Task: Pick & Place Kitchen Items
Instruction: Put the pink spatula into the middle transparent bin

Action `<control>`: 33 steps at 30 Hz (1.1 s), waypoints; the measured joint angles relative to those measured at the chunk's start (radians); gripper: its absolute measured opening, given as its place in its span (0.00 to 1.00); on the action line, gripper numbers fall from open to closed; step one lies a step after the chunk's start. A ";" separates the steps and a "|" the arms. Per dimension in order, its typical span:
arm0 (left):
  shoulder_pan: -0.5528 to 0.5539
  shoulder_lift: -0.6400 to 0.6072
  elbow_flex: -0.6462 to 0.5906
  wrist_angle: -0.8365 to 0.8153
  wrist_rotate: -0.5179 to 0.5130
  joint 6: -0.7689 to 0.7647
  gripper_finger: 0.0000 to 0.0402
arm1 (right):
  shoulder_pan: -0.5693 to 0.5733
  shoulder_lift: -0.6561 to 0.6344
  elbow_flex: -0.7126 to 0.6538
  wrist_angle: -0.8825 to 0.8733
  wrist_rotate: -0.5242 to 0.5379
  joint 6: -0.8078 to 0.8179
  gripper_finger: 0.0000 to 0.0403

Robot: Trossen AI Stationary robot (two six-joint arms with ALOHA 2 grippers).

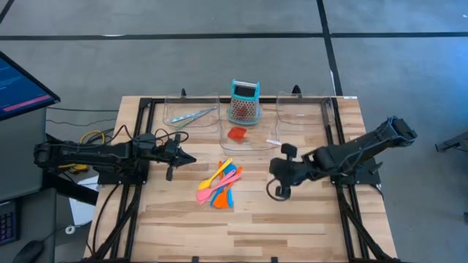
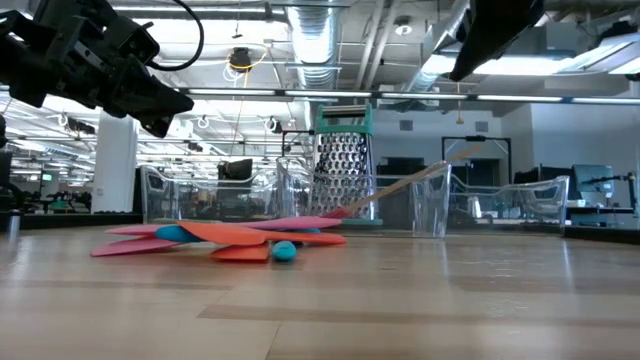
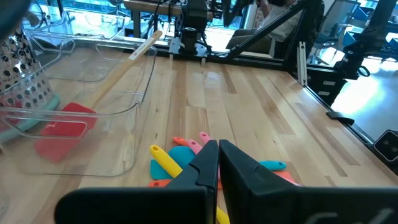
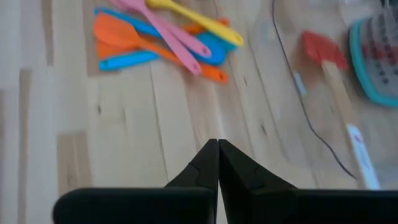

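Note:
A pile of slim plastic utensils (image 1: 219, 184) in yellow, pink, orange and blue lies on the table's middle; it also shows in the low view (image 2: 225, 238), left wrist view (image 3: 180, 155) and right wrist view (image 4: 165, 37). A red spatula (image 1: 238, 134) with a wooden handle lies in the middle clear tray. Silvery tongs (image 1: 191, 116) lie in the left tray. My left gripper (image 1: 191, 158) is shut and empty, left of the pile. My right gripper (image 1: 272, 169) is shut and empty, right of the pile.
A teal-topped metal grater (image 1: 244, 101) stands at the far middle. Three clear trays line the far edge: left (image 1: 175, 109), middle (image 1: 257, 142) and right (image 1: 303, 117). A monitor (image 1: 18, 84) stands off the table's left.

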 joint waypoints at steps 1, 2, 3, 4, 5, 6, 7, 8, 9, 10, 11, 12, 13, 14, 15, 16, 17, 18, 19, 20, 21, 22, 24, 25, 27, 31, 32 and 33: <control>0.000 0.000 0.000 0.000 0.000 0.000 0.01 | 0.014 0.003 -0.022 0.047 0.021 0.000 0.01; 0.000 0.000 0.000 0.000 0.000 0.000 0.01 | 0.026 0.006 -0.044 0.098 0.042 0.000 0.01; 0.000 0.000 0.000 0.000 0.000 0.000 0.01 | 0.038 0.013 -0.067 0.147 0.063 0.000 0.00; 0.000 0.000 0.000 0.000 0.000 0.000 0.01 | 0.047 0.023 -0.084 0.192 0.085 0.000 0.00; 0.000 0.000 0.000 0.000 0.000 0.000 0.01 | 0.054 0.039 -0.102 0.250 0.107 0.000 0.00; 0.000 0.000 0.000 0.000 0.000 0.000 0.01 | 0.059 0.054 -0.119 0.298 0.124 0.000 0.01; 0.000 0.000 0.000 0.000 0.000 0.000 0.01 | 0.062 0.071 -0.131 0.335 0.136 0.000 0.01; 0.000 0.000 0.000 0.000 0.000 0.000 0.01 | 0.064 0.097 -0.134 0.374 0.141 0.000 0.01; 0.000 0.000 0.000 0.000 0.000 0.000 0.01 | 0.064 0.122 -0.134 0.406 0.140 0.000 0.01; 0.000 0.000 0.000 0.000 0.000 0.000 0.01 | 0.064 0.145 -0.134 0.422 0.140 -0.001 0.01; 0.000 0.000 0.000 0.000 0.000 0.000 0.01 | 0.064 0.170 -0.135 0.446 0.140 -0.006 0.00; 0.000 0.000 0.000 0.000 0.000 0.000 0.01 | 0.063 0.196 -0.134 0.480 0.139 -0.009 0.00; 0.000 0.000 0.000 0.000 0.000 0.000 0.01 | 0.062 0.220 -0.134 0.498 0.138 -0.012 0.00; 0.000 0.000 0.000 0.000 0.000 0.000 0.01 | 0.062 0.240 -0.134 0.506 0.138 -0.019 0.00; 0.000 0.001 0.000 0.000 0.000 0.000 0.01 | 0.062 0.265 -0.135 0.532 0.138 -0.026 0.00; 0.000 0.001 0.000 0.000 0.000 0.000 0.01 | 0.062 0.285 -0.134 0.552 0.137 -0.028 0.00; 0.000 0.000 0.000 0.000 0.000 0.000 0.01 | 0.060 0.301 -0.134 0.557 0.136 -0.030 0.01; 0.000 0.000 0.000 0.000 0.000 0.000 0.01 | 0.058 0.320 -0.134 0.570 0.135 -0.030 0.01; 0.000 0.001 0.000 0.000 0.000 0.000 0.01 | 0.056 0.338 -0.134 0.589 0.134 -0.029 0.01; 0.000 0.001 0.000 0.000 0.000 0.000 0.01 | 0.053 0.351 -0.134 0.593 0.132 -0.029 0.01; 0.000 0.000 0.000 0.000 0.000 0.000 0.01 | 0.049 0.363 -0.134 0.596 0.131 -0.029 0.01; 0.000 0.001 0.000 0.000 0.000 0.000 0.01 | 0.046 0.376 -0.133 0.608 0.131 -0.029 0.01; 0.000 0.000 0.000 0.000 0.000 0.000 0.01 | 0.037 0.401 -0.126 0.620 0.131 -0.029 0.01; 0.000 0.000 0.000 0.000 0.000 -0.002 0.01 | 0.033 0.414 -0.122 0.620 0.131 -0.029 0.00; 0.000 0.000 0.000 0.000 0.000 -0.036 0.01 | 0.023 0.432 -0.111 0.652 0.124 -0.029 0.00; 0.000 0.000 0.000 0.000 0.000 -0.103 0.01 | 0.004 0.449 -0.093 0.684 0.068 -0.027 0.00; 0.000 0.000 0.000 0.001 0.000 -0.105 0.01 | 0.000 0.449 -0.091 0.689 0.047 -0.027 0.01; 0.000 0.000 0.000 0.000 0.000 -0.105 0.01 | -0.006 0.448 -0.088 0.703 0.028 -0.027 0.01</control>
